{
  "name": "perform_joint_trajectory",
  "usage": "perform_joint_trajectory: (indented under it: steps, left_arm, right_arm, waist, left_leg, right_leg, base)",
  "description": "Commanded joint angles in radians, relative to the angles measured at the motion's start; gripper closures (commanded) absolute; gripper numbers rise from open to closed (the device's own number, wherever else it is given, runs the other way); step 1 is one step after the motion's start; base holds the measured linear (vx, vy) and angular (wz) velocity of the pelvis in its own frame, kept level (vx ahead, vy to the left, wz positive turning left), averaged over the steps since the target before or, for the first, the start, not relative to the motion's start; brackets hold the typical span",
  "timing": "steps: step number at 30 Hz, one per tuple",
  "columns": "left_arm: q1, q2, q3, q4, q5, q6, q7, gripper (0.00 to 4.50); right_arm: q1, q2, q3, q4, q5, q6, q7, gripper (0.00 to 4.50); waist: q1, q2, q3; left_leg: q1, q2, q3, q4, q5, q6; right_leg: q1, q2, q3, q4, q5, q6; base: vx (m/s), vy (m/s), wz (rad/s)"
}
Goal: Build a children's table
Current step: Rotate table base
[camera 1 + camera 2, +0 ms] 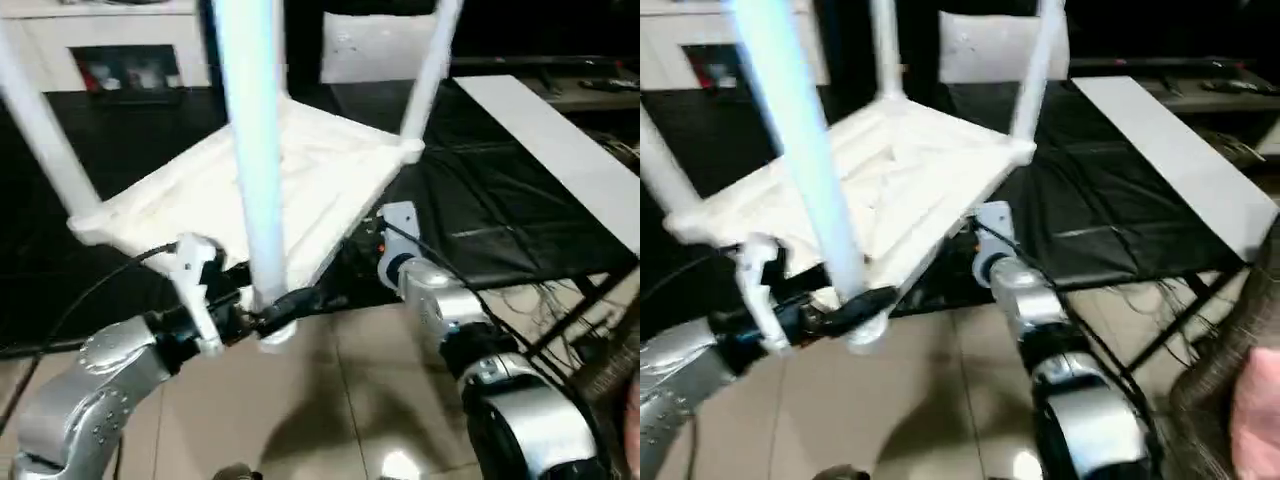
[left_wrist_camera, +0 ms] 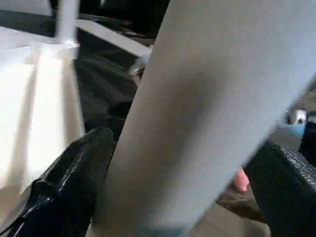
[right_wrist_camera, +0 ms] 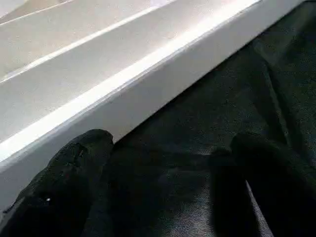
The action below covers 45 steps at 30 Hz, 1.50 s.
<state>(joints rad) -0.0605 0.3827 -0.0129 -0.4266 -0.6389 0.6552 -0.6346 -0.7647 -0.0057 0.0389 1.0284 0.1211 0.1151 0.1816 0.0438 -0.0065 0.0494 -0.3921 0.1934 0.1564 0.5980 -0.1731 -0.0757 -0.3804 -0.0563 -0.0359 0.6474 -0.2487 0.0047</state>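
The tabletop [image 1: 240, 200] lies upside down on a black table [image 1: 500, 200], its near corner over the table's edge, with legs standing up from its corners. At the left, the left gripper [image 1: 262, 318] has its two black fingers [image 2: 69, 173] wide apart on either side of the near leg [image 1: 255, 150], just above its corner socket. Further right, the right gripper [image 3: 168, 187] sits with its fingers spread beside the tabletop's rim, one finger touching it, holding nothing. A flat white board [image 1: 560, 150] lies on the black table, far right.
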Motion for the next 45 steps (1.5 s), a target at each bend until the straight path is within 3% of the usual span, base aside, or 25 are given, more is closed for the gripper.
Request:
perform_joint_trajectory:
  steps: [1,2,3,11,17,19,23,25,27,28,29,30,32,34,35,37,38,40,41,42,43,45]
  left_arm:
    - [-0.017,-0.013,-0.049,-0.053,-0.036,0.026,-0.002,0.1]
    - [-0.027,-0.025,-0.054,-0.055,-0.035,0.029,0.005,0.1]
    - [-0.044,-0.044,-0.064,-0.054,-0.036,0.03,0.02,0.1]
    - [-0.096,-0.072,-0.074,-0.015,0.004,0.008,0.046,0.1]
    - [-0.193,-0.044,-0.039,0.121,0.086,-0.073,0.032,0.1]
    - [-0.205,-0.04,-0.036,0.139,0.091,-0.08,0.029,0.1]
    - [-0.323,-0.02,-0.026,0.324,0.179,-0.179,0.03,0.1]
    - [-0.421,-0.006,-0.034,0.478,0.247,-0.265,0.032,0.1]
    - [-0.472,-0.008,-0.041,0.556,0.276,-0.312,0.025,0.1]
    - [-0.498,-0.011,-0.045,0.594,0.292,-0.335,0.033,0.1]
    - [-0.531,-0.016,-0.049,0.642,0.312,-0.361,0.049,0.1]
    - [-0.549,-0.021,-0.05,0.665,0.32,-0.369,0.061,0.1]
    - [-0.579,-0.033,-0.049,0.706,0.336,-0.39,0.08,0.1]
    - [-0.589,-0.042,-0.046,0.72,0.342,-0.405,0.091,0.1]
    - [-0.599,-0.06,-0.038,0.734,0.345,-0.418,0.114,0.1]
    - [-0.583,-0.089,-0.016,0.7,0.308,-0.416,0.105,0.1]
    - [-0.53,-0.115,-0.005,0.622,0.263,-0.401,0.086,0.1]
    - [-0.453,-0.135,0.006,0.528,0.232,-0.384,0.101,0.1]
    - [-0.416,-0.142,0.014,0.485,0.218,-0.373,0.117,0.1]
    - [-0.386,-0.149,0.019,0.455,0.214,-0.374,0.137,0.1]
    - [-0.367,-0.151,0.022,0.436,0.217,-0.376,0.152,0.1]
    - [-0.322,-0.157,0.032,0.391,0.223,-0.377,0.187,0.1]
  right_arm:
    - [-0.028,0.04,0.011,0.046,-0.009,-0.021,0.014,0.0]
    - [-0.038,0.051,0.007,0.064,-0.01,-0.036,0.02,0.0]
    - [-0.056,0.071,0.003,0.09,-0.01,-0.06,0.028,0.0]
    - [-0.095,0.106,-0.014,0.143,-0.014,-0.111,0.035,0.0]
    - [-0.106,0.084,-0.048,0.173,-0.026,-0.175,0.011,0.0]
    - [-0.104,0.08,-0.053,0.171,-0.023,-0.181,0.005,0.0]
    - [-0.058,0.027,-0.083,0.12,-0.01,-0.224,-0.03,0.0]
    - [0.016,-0.023,-0.09,0.028,-0.009,-0.233,-0.003,0.0]
    - [0.068,-0.053,-0.097,-0.039,-0.008,-0.229,0.016,0.0]
    - [0.098,-0.069,-0.098,-0.079,-0.009,-0.223,0.023,0.0]
    - [0.14,-0.092,-0.094,-0.134,-0.02,-0.216,0.033,0.0]
    - [0.167,-0.105,-0.09,-0.174,-0.029,-0.209,0.036,0.0]
    - [0.214,-0.124,-0.088,-0.249,-0.035,-0.196,0.042,0.0]
    - [0.242,-0.129,-0.092,-0.301,-0.029,-0.178,0.049,0.0]
    - [0.286,-0.136,-0.096,-0.388,-0.02,-0.145,0.052,0.0]
    - [0.352,-0.137,-0.087,-0.531,-0.003,-0.087,0.057,0.0]
    - [0.414,-0.14,-0.065,-0.669,0.01,-0.029,0.066,0.0]
    - [0.471,-0.141,-0.043,-0.796,0.037,0.033,0.074,0.0]
    - [0.493,-0.14,-0.035,-0.845,0.049,0.056,0.075,0.0]
    - [0.516,-0.142,-0.027,-0.897,0.06,0.084,0.077,0.0]
    - [0.528,-0.144,-0.021,-0.922,0.064,0.097,0.079,0.0]
    - [0.558,-0.148,-0.011,-0.986,0.059,0.137,0.083,0.0]
  waist:
    - [0.005,0.012,-0.051]
    - [0.0,0.007,-0.048]
    - [-0.004,0.013,-0.045]
    - [-0.012,0.015,-0.04]
    - [-0.007,0.024,-0.034]
    - [-0.005,0.022,-0.036]
    - [0.003,0.023,-0.034]
    - [0.015,0.03,-0.034]
    - [0.02,0.021,-0.03]
    - [0.018,0.026,-0.035]
    - [0.017,0.023,-0.032]
    - [0.018,0.031,-0.034]
    - [0.017,0.024,-0.034]
    - [0.016,0.022,-0.034]
    - [0.014,0.026,-0.033]
    - [0.018,0.025,-0.035]
    - [0.02,0.027,-0.039]
    - [0.02,0.021,-0.038]
    - [0.022,0.023,-0.04]
    - [0.017,0.017,-0.043]
    - [0.017,0.022,-0.042]
    - [0.016,0.022,-0.04]
  left_leg:
    - [0.015,0.022,0.002,-0.069,-0.134,-0.022]
    - [0.014,0.022,0.003,-0.069,-0.142,-0.018]
    - [0.015,0.023,0.003,-0.07,-0.156,-0.018]
    - [0.017,0.027,0.003,-0.071,-0.163,-0.009]
    - [0.022,0.027,0.006,-0.072,-0.179,-0.009]
    - [0.022,0.028,0.006,-0.071,-0.163,-0.009]
    - [0.026,0.028,0.01,-0.071,-0.152,-0.002]
    - [0.031,0.029,0.011,-0.073,-0.183,-0.016]
    - [0.029,0.026,0.011,-0.076,-0.205,-0.022]
    - [0.023,0.027,0.007,-0.076,-0.186,-0.028]
    - [0.023,0.025,0.009,-0.076,-0.184,-0.026]
    - [0.024,0.025,0.007,-0.073,-0.173,-0.029]
    - [0.019,0.023,0.008,-0.071,-0.145,-0.018]
    - [0.014,0.021,0.008,-0.069,-0.128,-0.004]
    - [0.014,0.021,0.008,-0.069,-0.119,0.006]
    - [0.016,0.025,0.007,-0.068,-0.108,0.02]
    - [0.02,0.026,0.007,-0.066,-0.101,0.028]
    - [0.016,0.029,0.007,-0.069,-0.083,0.046]
    - [0.014,0.033,0.004,-0.069,-0.076,0.054]
    - [0.016,0.034,0.008,-0.069,-0.075,0.063]
    - [0.016,0.034,0.008,-0.068,-0.074,0.067]
    - [0.017,0.035,0.008,-0.071,-0.092,0.062]
  right_leg:
    - [0.041,-0.059,0.035,-0.06,0.126,-0.207]
    - [0.041,-0.058,0.036,-0.062,0.113,-0.211]
    - [0.04,-0.059,0.036,-0.064,0.099,-0.216]
    - [0.039,-0.058,0.037,-0.064,0.091,-0.236]
    - [0.032,-0.059,0.039,-0.068,0.071,-0.237]
    - [0.035,-0.059,0.038,-0.065,0.094,-0.238]
    - [0.031,-0.058,0.039,-0.068,0.109,-0.229]
    - [0.03,-0.061,0.04,-0.071,0.073,-0.209]
    - [0.034,-0.061,0.042,-0.08,0.019,-0.186]
    - [0.04,-0.065,0.04,-0.073,0.028,-0.19]
    - [0.037,-0.062,0.041,-0.08,0.028,-0.188]
    - [0.037,-0.063,0.041,-0.075,0.052,-0.194]
    - [0.042,-0.06,0.041,-0.074,0.102,-0.201]
    - [0.045,-0.062,0.041,-0.072,0.125,-0.213]
    - [0.044,-0.061,0.041,-0.074,0.14,-0.22]
    - [0.046,-0.062,0.041,-0.071,0.169,-0.224]
    - [0.046,-0.063,0.041,-0.07,0.182,-0.227]
    - [0.048,-0.062,0.04,-0.069,0.217,-0.235]
    - [0.05,-0.065,0.039,-0.067,0.233,-0.24]
    - [0.048,-0.061,0.038,-0.069,0.236,-0.241]
    - [0.046,-0.061,0.038,-0.07,0.23,-0.238]
    - [0.045,-0.058,0.037,-0.074,0.189,-0.231]
  base:
    - [0.0,0.0,0.0]
    - [0.0,0.0,0.0]
    - [0.0,0.0,0.0]
    - [0.0,0.0,0.0]
    - [0.0,0.0,0.0]
    - [0.0,0.0,0.0]
    - [0.0,0.0,0.0]
    - [0.0,0.0,0.0]
    - [0.0,0.0,0.0]
    - [0.0,0.0,0.0]
    - [0.0,0.0,0.0]
    - [0.0,0.0,0.0]
    - [0.0,0.0,0.0]
    - [0.0,0.0,0.0]
    - [0.0,0.0,0.0]
    - [0.0,0.0,0.0]
    - [0.0,0.0,0.0]
    - [0.0,0.0,0.0]
    - [0.0,0.0,0.0]
    - [0.0,0.0,0.0]
    - [0.0,0.0,0.0]
    - [0.0,0.0,0.0]
